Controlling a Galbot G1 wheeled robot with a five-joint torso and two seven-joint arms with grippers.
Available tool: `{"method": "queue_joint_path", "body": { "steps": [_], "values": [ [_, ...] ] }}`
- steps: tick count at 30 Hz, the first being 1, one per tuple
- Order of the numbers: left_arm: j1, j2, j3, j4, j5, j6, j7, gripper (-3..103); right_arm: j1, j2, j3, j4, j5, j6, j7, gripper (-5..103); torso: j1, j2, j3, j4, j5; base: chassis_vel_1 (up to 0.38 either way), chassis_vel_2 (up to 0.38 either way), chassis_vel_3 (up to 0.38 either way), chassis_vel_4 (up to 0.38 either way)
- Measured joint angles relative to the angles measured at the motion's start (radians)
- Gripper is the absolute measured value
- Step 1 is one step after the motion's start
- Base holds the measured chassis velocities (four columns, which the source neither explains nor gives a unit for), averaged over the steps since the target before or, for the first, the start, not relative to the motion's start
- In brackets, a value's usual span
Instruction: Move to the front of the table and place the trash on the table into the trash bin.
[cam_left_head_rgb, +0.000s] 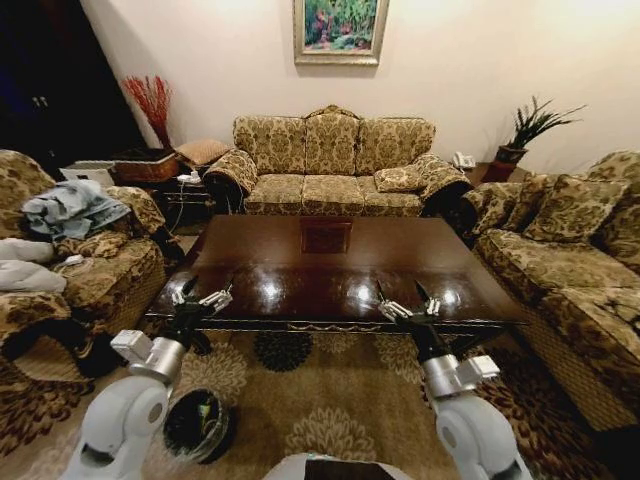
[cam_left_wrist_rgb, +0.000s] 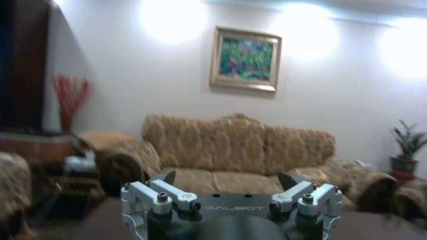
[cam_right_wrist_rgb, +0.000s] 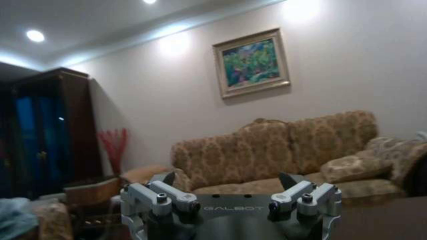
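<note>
- Right now the head view shows one table (cam_left_head_rgb: 330, 275), dark glossy brown wood, straight ahead with its near edge just beyond both grippers.
- Tabletop: one square centre inlay (cam_left_head_rgb: 326, 236); apart from it, I see just lamp glare on the wood.
- One trash bin (cam_left_head_rgb: 198, 426), round and black with a shiny liner, sits on the patterned rug (cam_left_head_rgb: 330, 400) near the left arm, on the robot's side of the table's near edge.
- Inside the bin: a bit of green and red; item count cannot be told.
- Left gripper (cam_left_head_rgb: 201, 297): held up at the table's near-left edge, fingers spread apart, nothing between them; left wrist view shows it (cam_left_wrist_rgb: 227, 182) the same, jaws wide and empty.
- Right gripper (cam_left_head_rgb: 408, 303): held up at the near edge right of centre, fingers apart, empty; right wrist view shows it (cam_right_wrist_rgb: 227, 181) with the same wide gap.
- Three sofas: one back sofa (cam_left_head_rgb: 335, 165) behind the table, one left sofa (cam_left_head_rgb: 90, 270) with clothes piled on it, one right sofa (cam_left_head_rgb: 565, 270).
- One framed painting (cam_left_head_rgb: 340, 30) on the wall above the back sofa.
- Two plants: red stems (cam_left_head_rgb: 152, 105) back left, one green potted plant (cam_left_head_rgb: 525, 130) back right.
</note>
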Motion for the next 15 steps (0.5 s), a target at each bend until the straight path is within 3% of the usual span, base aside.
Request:
{"method": "queue_joint_path", "body": {
  "steps": [2, 5, 15],
  "values": [
    [0.017, -0.041, -0.013, -0.026, 0.101, -0.021, -0.041, 100, 0.012, 0.006, -0.029, -0.007, -0.032, 0.003, -0.013, 100, 0.000, 0.000, 0.000, 0.0005, 0.0002, 0.000, 0.000, 0.000, 0.000],
    [0.031, -0.078, -0.014, -0.041, 0.158, -0.004, -0.077, 100, 0.018, 0.013, -0.027, -0.018, -0.066, 0.025, -0.026, 100, 0.000, 0.000, 0.000, -0.0001, 0.0000, 0.000, 0.000, 0.000, 0.000],
    [0.089, -0.142, -0.001, -0.059, 0.207, 0.009, -0.096, 100, 0.009, 0.046, -0.016, -0.018, -0.092, 0.034, -0.038, 100, 0.000, 0.000, 0.000, 0.0000, 0.0000, 0.000, 0.000, 0.000, 0.000]
  ]
}}
